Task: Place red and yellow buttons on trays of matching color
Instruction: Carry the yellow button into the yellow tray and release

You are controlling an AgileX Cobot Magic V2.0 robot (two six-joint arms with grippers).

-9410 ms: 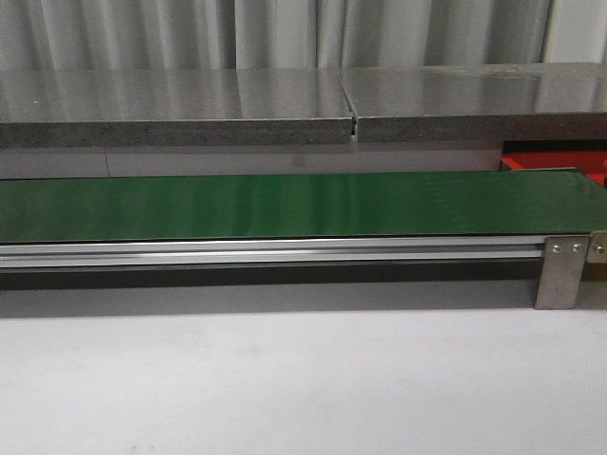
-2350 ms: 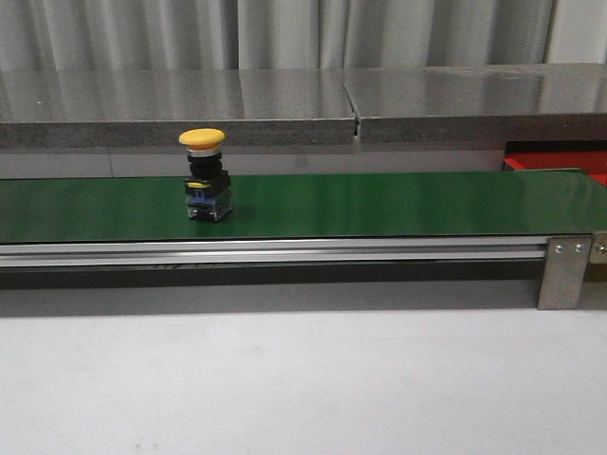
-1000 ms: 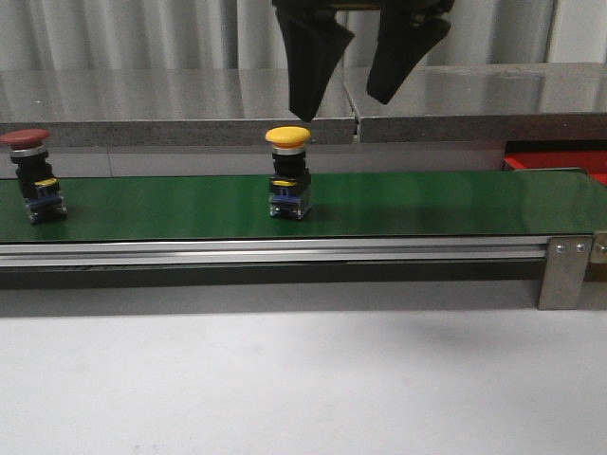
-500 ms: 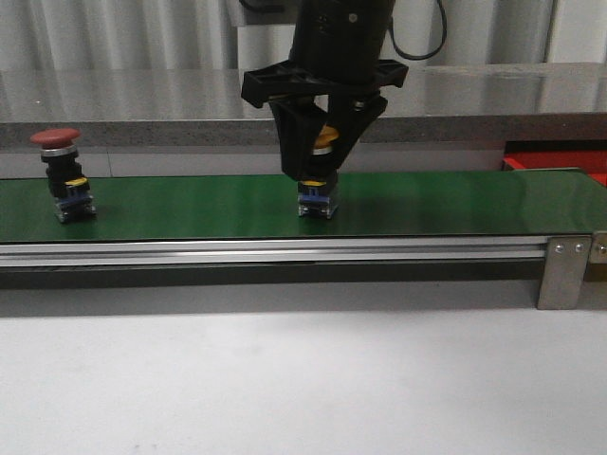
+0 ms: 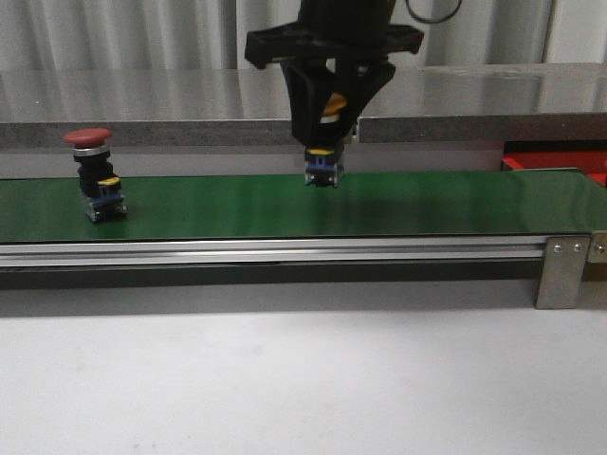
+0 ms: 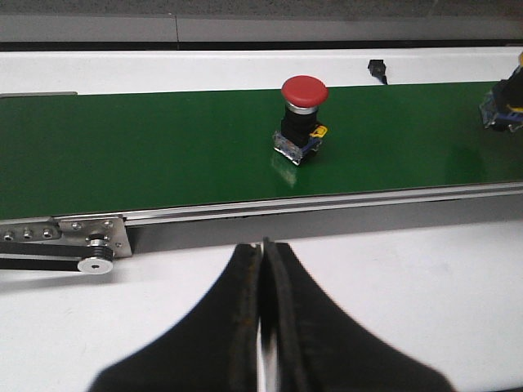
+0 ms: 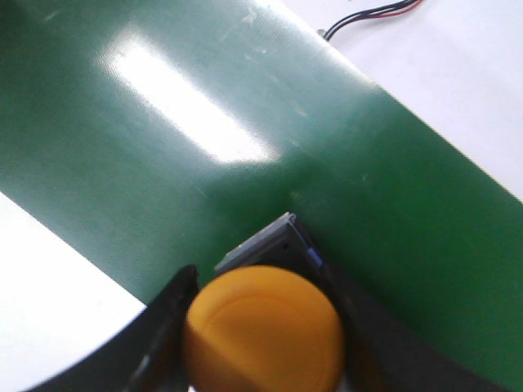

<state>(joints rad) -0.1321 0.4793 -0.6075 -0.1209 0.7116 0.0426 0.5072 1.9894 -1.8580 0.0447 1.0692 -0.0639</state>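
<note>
The right gripper (image 5: 329,118) now holds the yellow button (image 5: 324,142) lifted off the green belt (image 5: 455,204); the matching tray comes next.

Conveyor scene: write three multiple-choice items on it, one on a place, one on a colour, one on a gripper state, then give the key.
1. Where is the red button?
A. on the green belt
B. in the red tray
C. on the white table

2. What colour is the cap of the button held by the right gripper?
A. red
B. blue
C. yellow

3. How is the left gripper?
A. gripping the red button
B. shut on nothing
C. wide open

Key: 1 A, it stands on the belt's left part; 2 C, the right wrist view shows the yellow button between the fingers; 3 B, its fingers meet over bare table.
</note>
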